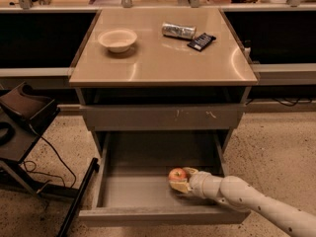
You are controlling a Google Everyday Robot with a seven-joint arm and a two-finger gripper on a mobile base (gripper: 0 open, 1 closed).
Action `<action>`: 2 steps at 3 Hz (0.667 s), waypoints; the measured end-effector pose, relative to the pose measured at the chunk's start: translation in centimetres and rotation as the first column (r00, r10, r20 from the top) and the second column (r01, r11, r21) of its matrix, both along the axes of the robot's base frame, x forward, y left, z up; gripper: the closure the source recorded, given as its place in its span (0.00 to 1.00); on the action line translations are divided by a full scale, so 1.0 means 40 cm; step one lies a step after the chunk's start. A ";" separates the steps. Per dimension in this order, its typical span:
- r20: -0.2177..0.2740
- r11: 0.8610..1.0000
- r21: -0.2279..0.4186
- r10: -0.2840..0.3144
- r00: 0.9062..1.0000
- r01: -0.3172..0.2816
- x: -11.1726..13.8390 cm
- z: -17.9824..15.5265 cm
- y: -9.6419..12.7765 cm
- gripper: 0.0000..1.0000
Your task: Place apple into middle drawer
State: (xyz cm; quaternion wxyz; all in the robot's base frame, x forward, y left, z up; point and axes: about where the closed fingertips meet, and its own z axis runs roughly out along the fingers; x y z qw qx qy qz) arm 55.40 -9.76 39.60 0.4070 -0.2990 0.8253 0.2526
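The apple (177, 174) sat low and right of centre in the frame, inside the pulled-out middle drawer (133, 194), over the right part of its gray floor and near the right wall. The open gripper (180, 178) reached around it from the right, one pale finger showing above the fruit and one below, so only the apple's red left side and top were visible. Whether the apple touched the drawer floor or hung just above it could not be told. The white arm (256, 206) ran from the gripper to the lower right corner, where the frame edge cut it off, and it covered the drawer's right front corner. Above the open drawer, a closed drawer front (148, 117) carried pale scratch marks. On the tan cabinet top (158, 63) stood a white bowl (117, 39) at upper left, with a crumpled silver can (178, 30) and a dark packet (201, 41) just beside each other at upper right; the packet's print was unreadable. At the left edge a black stand (22, 110) was partly cut off.
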 end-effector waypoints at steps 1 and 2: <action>0.000 1.000 0.000 0.000 1.000 0.000 0.000 0.000 0.000 0.00; 0.000 1.000 0.000 0.000 1.000 0.000 0.000 0.000 0.000 0.00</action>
